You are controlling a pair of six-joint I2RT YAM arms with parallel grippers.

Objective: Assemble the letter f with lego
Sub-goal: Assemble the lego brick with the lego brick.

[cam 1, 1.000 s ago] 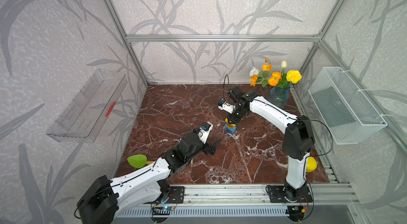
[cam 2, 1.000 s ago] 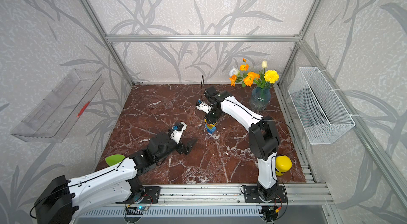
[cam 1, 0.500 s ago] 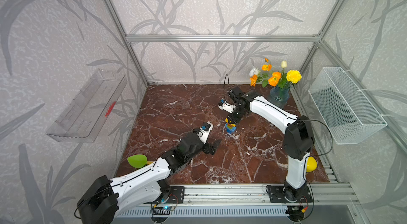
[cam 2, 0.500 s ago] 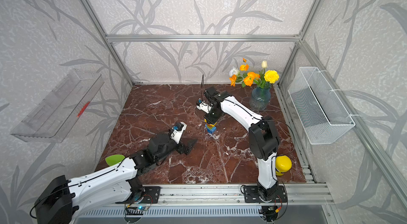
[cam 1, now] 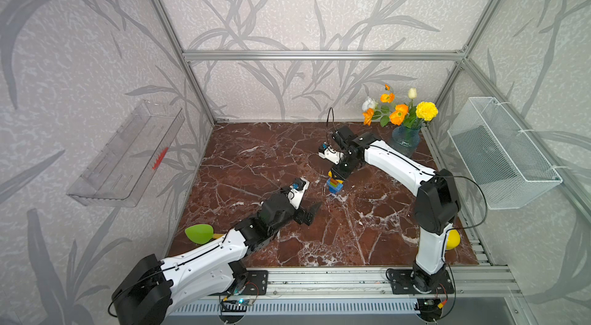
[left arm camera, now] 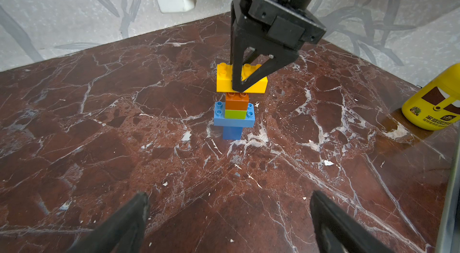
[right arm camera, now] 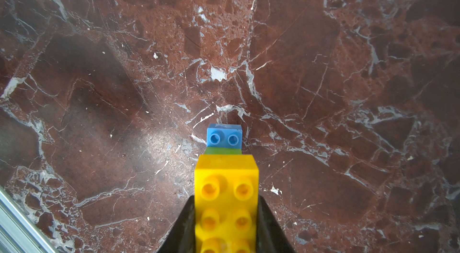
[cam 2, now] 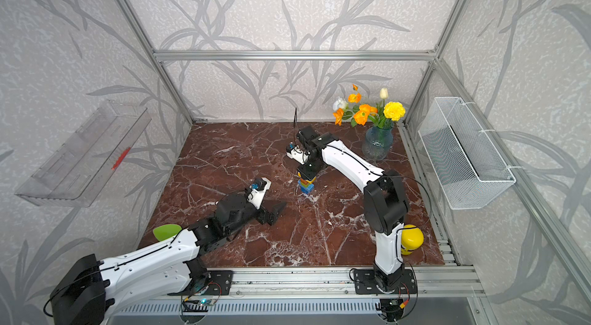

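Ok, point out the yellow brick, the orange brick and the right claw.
yellow brick (left arm camera: 224,84): left wrist view, on its front face, clear of the claw.
orange brick (left arm camera: 237,102): left wrist view, middle of its front face.
right claw (right arm camera: 226,200): right wrist view, midway between its fingertips, shut on the yellow brick.

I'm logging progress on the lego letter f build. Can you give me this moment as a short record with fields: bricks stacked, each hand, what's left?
stacked, bottom to top: small blue brick, long blue brick, green brick, orange brick, upright on the marble tabletop
right hand: shut on the long yellow brick, held right over the orange brick, whose studs show below it
left hand: open, empty, low over the tabletop, clear of the bricks
left to do: long yellow brick apparently not pressed home
nearby: yellow bottle, vase of flowers
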